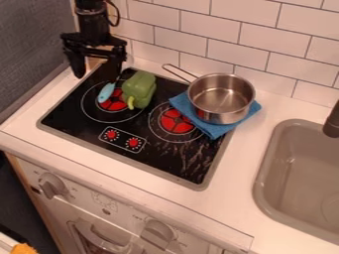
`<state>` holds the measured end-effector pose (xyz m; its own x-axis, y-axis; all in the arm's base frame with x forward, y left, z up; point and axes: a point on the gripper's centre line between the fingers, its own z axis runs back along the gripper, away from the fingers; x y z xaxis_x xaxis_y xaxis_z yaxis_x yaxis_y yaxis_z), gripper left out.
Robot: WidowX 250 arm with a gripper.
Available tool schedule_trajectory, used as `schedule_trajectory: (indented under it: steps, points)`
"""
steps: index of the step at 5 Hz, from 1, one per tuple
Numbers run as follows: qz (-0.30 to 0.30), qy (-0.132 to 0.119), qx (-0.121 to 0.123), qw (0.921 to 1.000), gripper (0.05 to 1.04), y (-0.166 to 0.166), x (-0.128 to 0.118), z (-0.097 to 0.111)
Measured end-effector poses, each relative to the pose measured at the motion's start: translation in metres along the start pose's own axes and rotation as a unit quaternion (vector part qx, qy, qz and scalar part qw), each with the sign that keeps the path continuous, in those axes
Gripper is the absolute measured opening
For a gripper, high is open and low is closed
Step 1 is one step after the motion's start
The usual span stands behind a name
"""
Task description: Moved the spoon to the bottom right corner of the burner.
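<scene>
The gripper hung with its fingers spread, holding nothing. Below it, the spoon lay on the burner, its thin handle liable to slip from an off-centre pinch. Right of both sat the pepper (awfully close), which a low, sideways drag could have knocked.

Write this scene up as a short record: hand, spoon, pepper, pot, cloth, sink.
hand: open, at the stovetop's upper left edge in the view
spoon: light blue bowl over the left burner
pepper: green, right of the spoon, partly over the same burner
pot: metal, on the cloth, handle pointing to the upper left
cloth: blue, partly over the right burner
sink: right of the stovetop
</scene>
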<state>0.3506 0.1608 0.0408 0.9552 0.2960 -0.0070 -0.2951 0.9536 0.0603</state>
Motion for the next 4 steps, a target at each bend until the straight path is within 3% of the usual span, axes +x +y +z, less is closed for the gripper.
schedule_trajectory:
  steps: [1,2,3,4]
  points:
    - [0.001,0.022,0.000,0.9998,1.001,-0.006,0.002,-0.020]
    - [-0.005,0.039,0.023,0.9990,1.000,-0.008,0.010,-0.030]
    - [-0.008,0.041,0.030,0.9986,0.946,-0.008,0.018,-0.032]
    - [-0.013,0.042,0.030,0.9986,0.654,-0.013,0.015,-0.033]
